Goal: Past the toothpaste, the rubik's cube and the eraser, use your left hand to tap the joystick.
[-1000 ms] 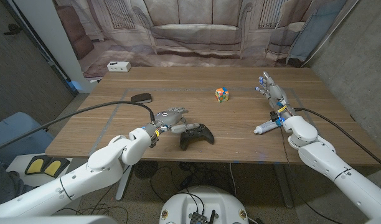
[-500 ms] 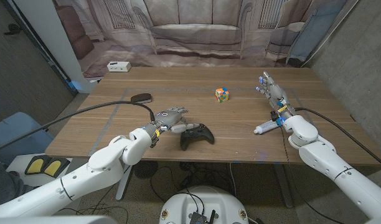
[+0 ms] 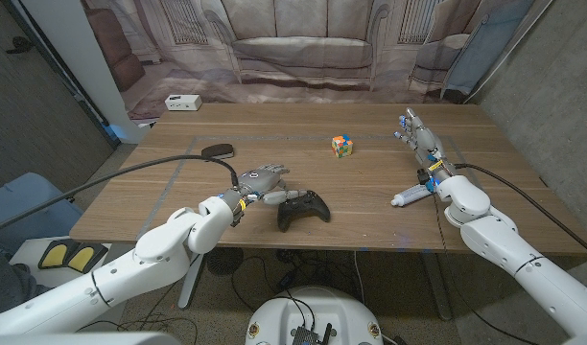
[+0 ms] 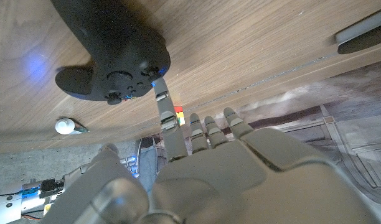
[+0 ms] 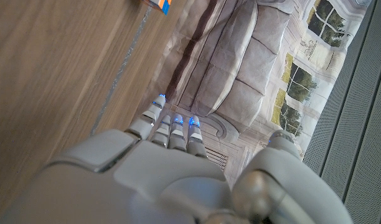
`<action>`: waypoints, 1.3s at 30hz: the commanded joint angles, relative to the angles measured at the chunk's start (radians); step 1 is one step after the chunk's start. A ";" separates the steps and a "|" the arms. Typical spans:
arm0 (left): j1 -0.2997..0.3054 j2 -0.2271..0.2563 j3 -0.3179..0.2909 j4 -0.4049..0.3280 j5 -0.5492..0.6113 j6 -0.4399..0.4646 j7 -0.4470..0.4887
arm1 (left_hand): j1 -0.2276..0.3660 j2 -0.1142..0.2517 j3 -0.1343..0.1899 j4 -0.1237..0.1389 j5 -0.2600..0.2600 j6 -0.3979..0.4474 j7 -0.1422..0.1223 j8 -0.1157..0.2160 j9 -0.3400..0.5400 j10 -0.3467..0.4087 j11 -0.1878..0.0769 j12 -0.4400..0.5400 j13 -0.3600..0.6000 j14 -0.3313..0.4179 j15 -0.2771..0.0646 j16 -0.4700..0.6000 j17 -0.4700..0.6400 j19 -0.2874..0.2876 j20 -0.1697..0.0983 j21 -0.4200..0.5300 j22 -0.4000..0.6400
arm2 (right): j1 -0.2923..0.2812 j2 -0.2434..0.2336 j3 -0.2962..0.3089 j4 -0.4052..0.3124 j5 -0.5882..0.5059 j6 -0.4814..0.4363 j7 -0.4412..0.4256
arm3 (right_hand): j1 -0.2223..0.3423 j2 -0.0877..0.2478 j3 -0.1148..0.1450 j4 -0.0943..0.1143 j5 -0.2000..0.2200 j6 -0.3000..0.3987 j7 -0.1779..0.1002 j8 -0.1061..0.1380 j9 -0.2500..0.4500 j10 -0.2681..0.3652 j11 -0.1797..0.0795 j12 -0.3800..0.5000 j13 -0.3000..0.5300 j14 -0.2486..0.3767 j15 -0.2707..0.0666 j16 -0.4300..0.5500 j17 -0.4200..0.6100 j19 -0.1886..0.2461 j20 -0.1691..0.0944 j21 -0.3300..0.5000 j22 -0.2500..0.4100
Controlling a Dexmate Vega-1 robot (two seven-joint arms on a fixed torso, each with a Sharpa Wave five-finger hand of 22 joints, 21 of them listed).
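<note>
My left hand [image 3: 263, 179] holds nothing, one fingertip [image 4: 158, 84] touching the black joystick [image 3: 303, 208] near the tabletop's [image 3: 178, 206] front edge. It looks like light, hard plastic; tap the top face lightly. Rubik's cube [image 3: 342, 145] beyond. No readable writing. My right hand [image 3: 420, 142] is spread, empty.

Wooden table [image 3: 370, 206], brown, grain running lengthwise; dark oval flat object [image 3: 220, 150] lying near its far left part. White box-shaped device [image 3: 182, 103] standing on the table's far left corner, against a printed backdrop [image 3: 303, 43] of a sofa and windows. Yellow-and-black item [image 3: 66, 257] low at the left, beside a blue chair [image 3: 15, 203].
</note>
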 commanded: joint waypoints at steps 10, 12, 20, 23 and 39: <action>0.033 0.009 -0.035 -0.025 0.008 0.007 0.062 | 0.024 0.005 0.013 -0.014 0.001 0.010 0.003 -0.003 0.002 0.024 -0.003 0.012 0.001 0.024 -0.005 0.006 0.001 0.002 0.009 0.007 0.002 | 0.008 0.009 0.001 0.015 -0.001 0.020 0.006 | -0.005 0.004 0.002 -0.008 -0.001 0.005 -0.001 -0.001 0.005 0.006 0.001 0.000 0.004 0.000 0.007 -0.001 0.002 0.001 0.007 -0.003 0.003; 0.038 0.012 -0.038 -0.028 0.009 0.009 0.066 | 0.026 0.006 0.014 -0.015 0.001 0.009 0.002 -0.004 0.002 0.025 -0.001 0.012 0.001 0.025 -0.004 0.006 0.001 0.004 0.010 0.008 0.002 | 0.009 0.010 0.000 0.016 -0.002 0.021 0.006 | -0.005 0.004 0.002 -0.008 -0.001 0.005 -0.001 -0.001 0.005 0.005 0.001 0.000 0.004 0.000 0.007 -0.001 0.002 0.001 0.007 -0.003 0.003; 0.057 0.020 -0.053 -0.038 0.007 0.011 0.084 | 0.033 0.010 0.019 -0.019 0.000 0.010 0.002 -0.006 0.003 0.030 0.004 0.014 0.001 0.036 -0.006 0.009 0.000 0.010 0.007 0.010 0.002 | 0.009 0.015 -0.003 0.016 -0.003 0.025 0.004 | -0.006 0.004 0.001 -0.008 -0.001 0.005 -0.001 -0.001 0.005 0.005 0.000 -0.001 0.004 0.000 0.007 -0.001 0.002 0.001 0.007 -0.003 0.003; 0.065 0.024 -0.059 -0.041 0.004 0.008 0.092 | 0.036 0.012 0.021 -0.020 -0.001 0.010 0.002 -0.006 0.003 0.033 -0.001 0.014 0.001 0.037 -0.005 0.009 0.000 0.011 0.007 0.010 0.002 | 0.006 0.015 -0.003 0.013 -0.006 0.026 0.000 | -0.006 0.004 0.001 -0.009 -0.001 0.006 -0.002 -0.001 0.005 0.005 0.000 -0.001 0.004 0.001 0.006 -0.001 0.002 0.001 0.007 -0.003 0.003; 0.112 0.045 -0.103 -0.046 -0.043 -0.020 0.144 | 0.050 0.003 0.032 -0.040 -0.017 -0.299 -0.037 -0.054 0.005 0.041 0.018 0.009 0.003 0.049 0.030 0.003 0.003 0.021 0.028 0.010 0.003 | -0.007 0.020 -0.006 -0.001 -0.011 0.025 -0.012 | -0.006 0.005 0.001 -0.010 -0.001 0.006 -0.002 -0.001 0.005 0.006 0.000 0.000 0.004 0.001 0.007 -0.001 0.002 0.001 0.008 -0.003 0.003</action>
